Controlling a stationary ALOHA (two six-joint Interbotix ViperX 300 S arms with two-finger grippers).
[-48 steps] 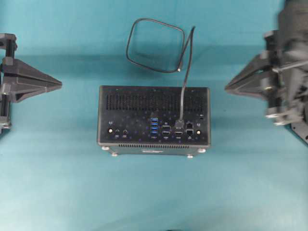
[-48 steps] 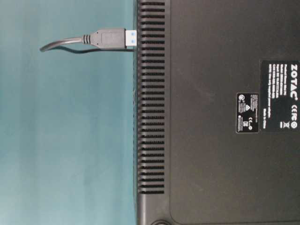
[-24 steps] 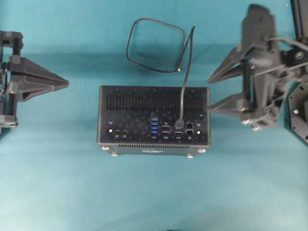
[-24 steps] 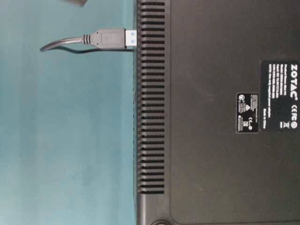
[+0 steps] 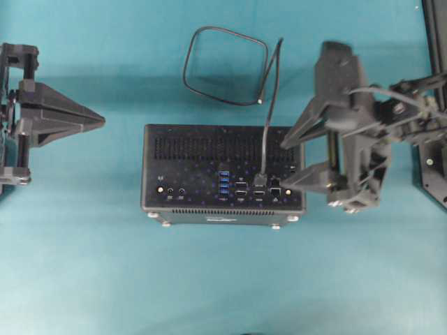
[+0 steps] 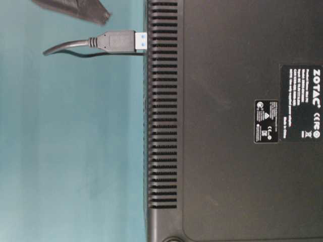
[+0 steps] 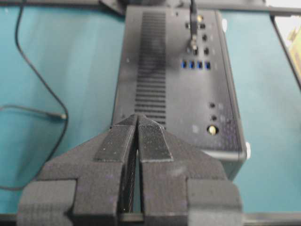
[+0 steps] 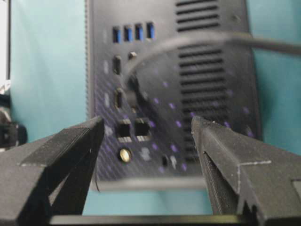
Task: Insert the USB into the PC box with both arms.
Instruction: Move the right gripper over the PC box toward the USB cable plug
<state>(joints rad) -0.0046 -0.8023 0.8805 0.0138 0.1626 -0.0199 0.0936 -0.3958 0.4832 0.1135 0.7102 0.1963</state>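
Right claw (image 5: pixel 292 164): spread wide, empty, over PC box (image 5: pixel 209 143) right end, likely lining up on USB (image 5: pixel 261 179) plug. Left claw (image 5: pixel 100 121): clenched, empty, far left. PC box mid-bench (image 5: pixel 209 279).

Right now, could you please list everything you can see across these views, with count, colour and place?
PC box: one, black, middle of the table, port face up.
USB sockets: four, blue, in a row on the port face.
USB: one plug and thin cable, black, plug standing in a port right of the blue sockets, cable looped on the cloth behind the box.
Feet: small, silver, along the box's near edge.
Labels: two, black with white print, on the box's side panel.
Table cloth: one, teal, under everything.
Left gripper: one, black, shut, left of the box.
Right gripper: one, black, open, over the box's right end.
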